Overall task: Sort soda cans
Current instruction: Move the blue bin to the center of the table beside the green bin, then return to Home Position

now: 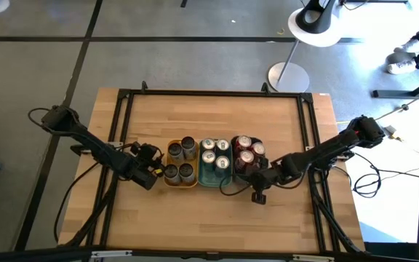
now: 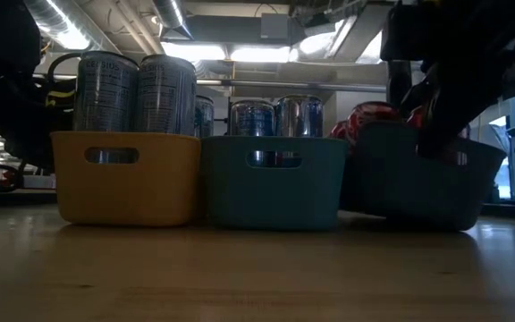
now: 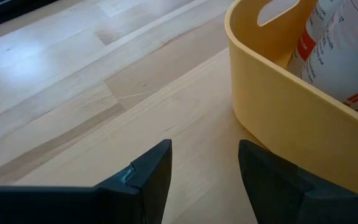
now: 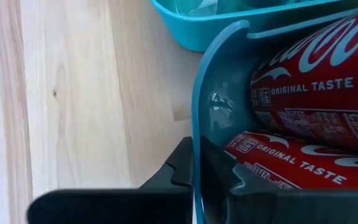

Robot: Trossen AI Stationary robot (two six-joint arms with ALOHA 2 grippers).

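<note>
Right gripper [image 4: 197, 177] pinches the dark blue tray's [image 4: 205, 112] thin plastic wall; left gripper [image 3: 204, 168], parted and empty, beside the glossy yellow tray [image 3: 278, 106] at nine o'clock.

Wooden table [image 1: 217, 211], pale planks, dark metal frame round its edge. Three plastic trays in a row near the middle — yellow tray [image 2: 128, 179], teal tray [image 2: 274, 183], dark blue tray [image 2: 418, 192] — sides touching or nearly so. Grey floor beyond. White round-based stand [image 1: 288, 75] behind the table's far edge. A person's shoe [image 1: 398, 67] at the far right — little else of them visible.
</note>
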